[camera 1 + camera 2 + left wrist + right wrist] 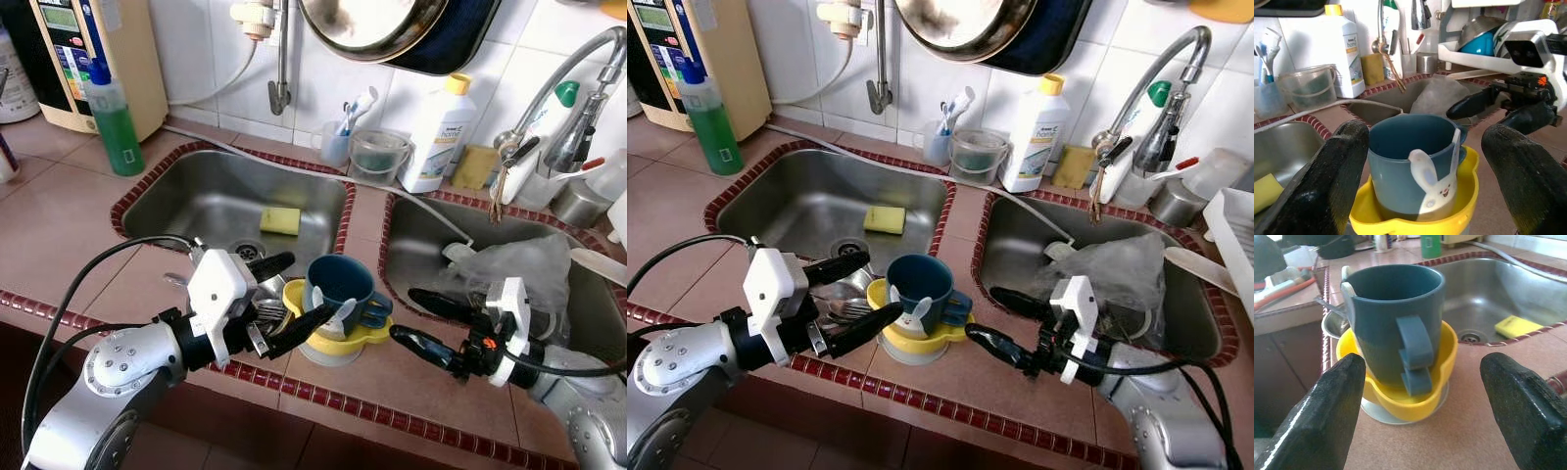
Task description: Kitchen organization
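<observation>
A dark blue mug stands upright inside a yellow cup on a white saucer, on the tiled strip between the two sinks. A white bunny figure decorates the outside of the mug. My left gripper is open just left of the stack, its fingers either side of it in the left wrist view. My right gripper is open to the right of the stack, facing the mug's handle, a short gap away. Some cutlery lies by the left fingers.
A left sink holds a yellow sponge. In the right sink lies a clear plastic bag. A green soap bottle, white detergent bottle and tap line the back wall. A dish rack sits far right.
</observation>
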